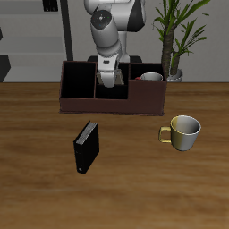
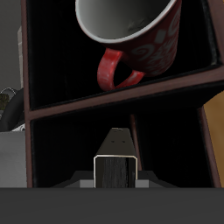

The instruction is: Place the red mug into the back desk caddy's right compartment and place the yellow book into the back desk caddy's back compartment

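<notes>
Gripper (image 1: 110, 79) holds yellow book (image 2: 115, 166) above caddy (image 1: 80, 101), beside red mug (image 2: 131, 39).

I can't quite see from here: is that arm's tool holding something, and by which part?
Yes, the tool grips the yellow book by one end, over the back desk caddy; the other end hangs down into a cell.

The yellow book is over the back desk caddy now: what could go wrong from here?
1. The yellow book hangs in the claw close to a divider of the back desk caddy; it may catch the divider.
2. Released tilted, it could lean instead of standing.
3. The red mug sits one cell away; a sideways drift might bump it.
</notes>
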